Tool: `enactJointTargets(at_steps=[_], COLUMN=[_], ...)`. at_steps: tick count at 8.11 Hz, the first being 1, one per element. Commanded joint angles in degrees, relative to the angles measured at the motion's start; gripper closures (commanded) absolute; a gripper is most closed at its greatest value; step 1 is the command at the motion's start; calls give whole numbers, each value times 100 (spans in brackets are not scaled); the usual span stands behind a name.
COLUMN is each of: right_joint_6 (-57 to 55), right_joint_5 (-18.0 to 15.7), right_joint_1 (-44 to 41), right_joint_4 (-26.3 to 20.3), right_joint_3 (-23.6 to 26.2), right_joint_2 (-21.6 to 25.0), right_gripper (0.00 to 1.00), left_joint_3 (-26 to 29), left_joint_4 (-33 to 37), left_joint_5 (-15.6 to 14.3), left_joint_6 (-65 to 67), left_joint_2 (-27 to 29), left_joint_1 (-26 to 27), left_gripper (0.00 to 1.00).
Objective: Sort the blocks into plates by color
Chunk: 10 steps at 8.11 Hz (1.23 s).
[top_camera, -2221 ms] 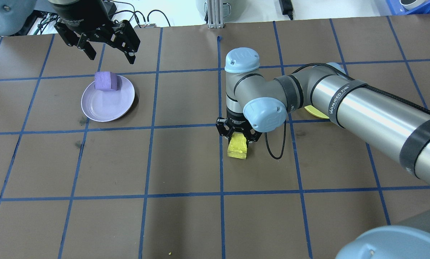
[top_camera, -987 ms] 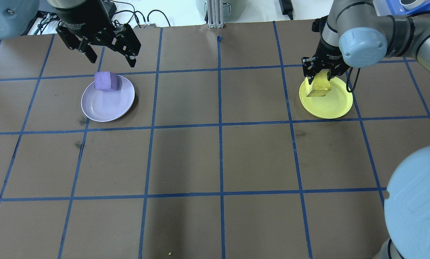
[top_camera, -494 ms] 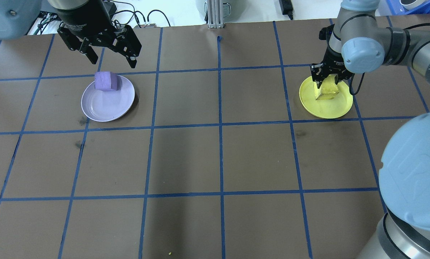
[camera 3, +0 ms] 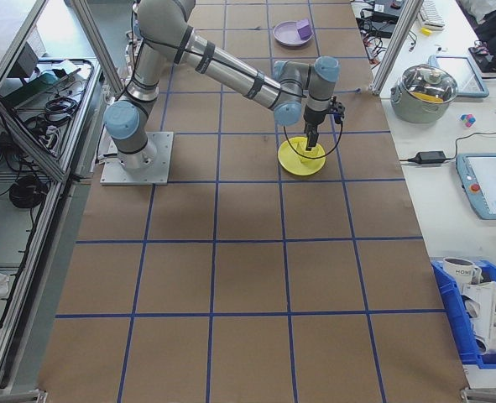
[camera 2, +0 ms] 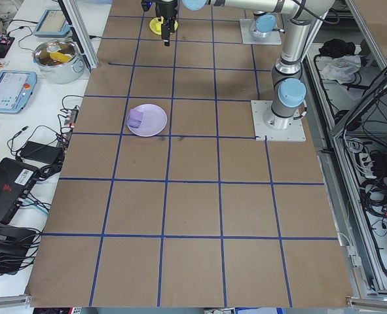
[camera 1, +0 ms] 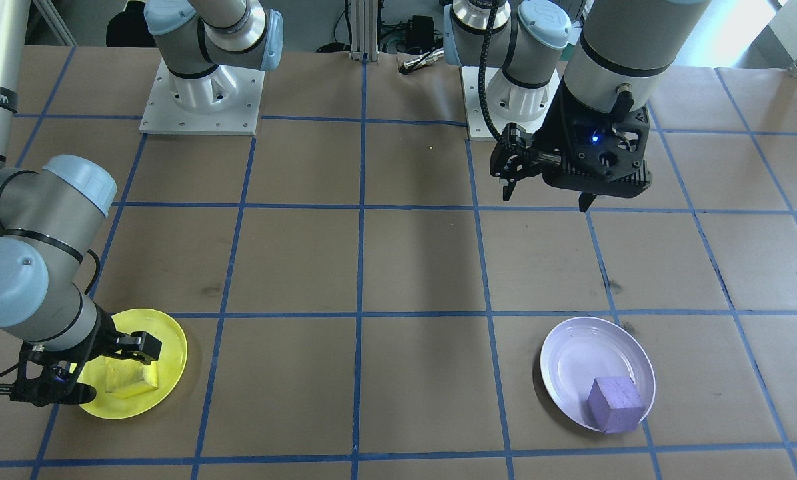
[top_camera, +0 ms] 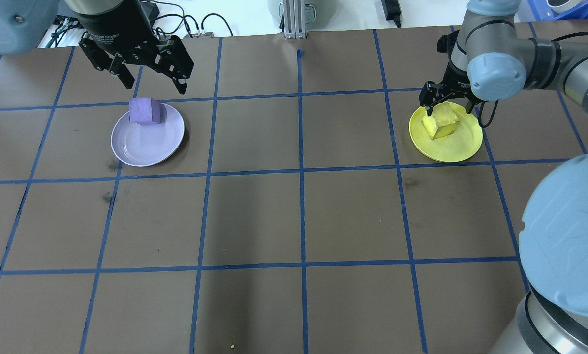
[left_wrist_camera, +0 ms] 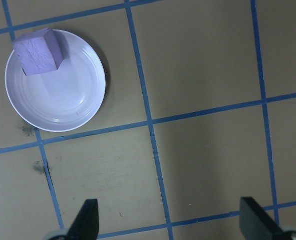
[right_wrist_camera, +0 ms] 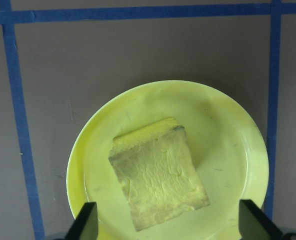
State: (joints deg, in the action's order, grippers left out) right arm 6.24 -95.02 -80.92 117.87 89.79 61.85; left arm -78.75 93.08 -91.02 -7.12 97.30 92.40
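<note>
The yellow block (top_camera: 440, 121) lies tilted in the yellow plate (top_camera: 463, 142) at the table's far right. My right gripper (top_camera: 446, 103) hangs just over it, open, with its fingers standing wide of the block (right_wrist_camera: 158, 172) on both sides and not touching it. The purple block (top_camera: 145, 110) rests on the far rim of the lavender plate (top_camera: 146, 145) at the far left. My left gripper (top_camera: 154, 86) hovers open and empty beyond that plate, well above the table. From the left wrist, the purple block (left_wrist_camera: 37, 50) and its plate (left_wrist_camera: 62, 100) lie off to the side.
Blue tape lines divide the brown table cover into squares. The two arm base plates (camera 1: 201, 100) sit at the robot's edge. My right arm's elbow (top_camera: 564, 236) bulks over the near right corner. A lidded pot (camera 2: 57, 57) and tablets stand on the bench beyond the table.
The right gripper carried the yellow block from the table's middle to the yellow plate and has now opened, leaving the block in the plate. The left arm has not moved.
</note>
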Motion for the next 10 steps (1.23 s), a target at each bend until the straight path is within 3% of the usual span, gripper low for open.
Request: enactJointTargets(at_steps=[1, 3, 5, 7, 9, 10], right_joint_6=[-78, -131, -1136, -1493, -1485, -1476], right_joint_5=[88, 124, 176, 177, 456, 440], right_joint_1=[-29, -186, -633, -1221, -1303, -1312], right_joint_4=[-708, -1631, -2196, -2277, -2409, -2409], right_joint_3=[-75, -76, -76, -76, 12, 21], right_joint_2=[815, 1756, 2321, 2603, 3015, 3017], right_gripper=[0, 0, 0, 0, 0, 0], left_joint_3=[0, -9, -9, -9, -9, -9], left_joint_4=[0, 0, -9, -9, 0, 0], left_joint_5=[-3, -3, -3, -12, -12, -12], left_joint_6=[0, 0, 0, 0, 0, 0], left_joint_2=[-9, -9, 0, -9, -9, -9], left_joint_1=[-20, -20, -29, -29, -29, -29], left_gripper=[0, 0, 0, 0, 0, 0])
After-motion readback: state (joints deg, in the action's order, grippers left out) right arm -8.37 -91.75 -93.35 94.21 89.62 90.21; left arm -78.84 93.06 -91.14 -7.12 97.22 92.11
